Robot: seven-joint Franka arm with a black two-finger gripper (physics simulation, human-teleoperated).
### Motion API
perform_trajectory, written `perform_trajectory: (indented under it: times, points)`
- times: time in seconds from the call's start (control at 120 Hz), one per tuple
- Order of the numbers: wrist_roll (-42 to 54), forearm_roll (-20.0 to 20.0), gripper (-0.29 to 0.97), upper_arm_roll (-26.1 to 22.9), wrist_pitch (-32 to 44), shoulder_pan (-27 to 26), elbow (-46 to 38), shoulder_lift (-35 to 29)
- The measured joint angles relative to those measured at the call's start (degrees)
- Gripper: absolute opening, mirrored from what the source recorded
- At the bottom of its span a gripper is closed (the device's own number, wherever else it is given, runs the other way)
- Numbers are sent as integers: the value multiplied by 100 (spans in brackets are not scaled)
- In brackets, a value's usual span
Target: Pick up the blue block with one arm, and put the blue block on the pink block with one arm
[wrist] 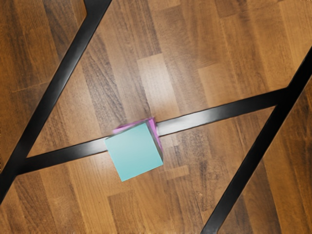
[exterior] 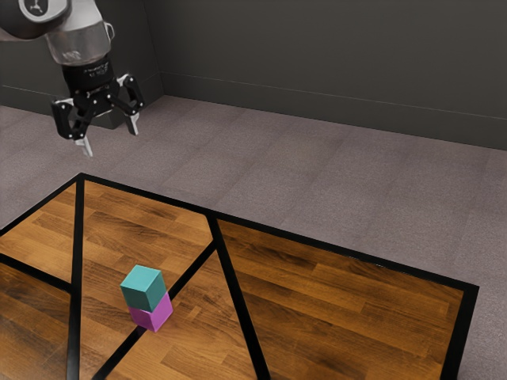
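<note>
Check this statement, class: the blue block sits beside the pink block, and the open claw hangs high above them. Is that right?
Not quite. The blue block sits on top of the pink block, not beside it; the exterior view shows the two stacked. The rest holds: the open claw hangs high above them.
</note>
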Motion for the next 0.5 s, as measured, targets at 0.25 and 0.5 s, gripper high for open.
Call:
perform_trajectory:
  times: [0.25,0.5]
  points:
    - [-566,169,68,239,-50,3,-65,159]
    - [-939,273,68,232,59,25,-69,164]
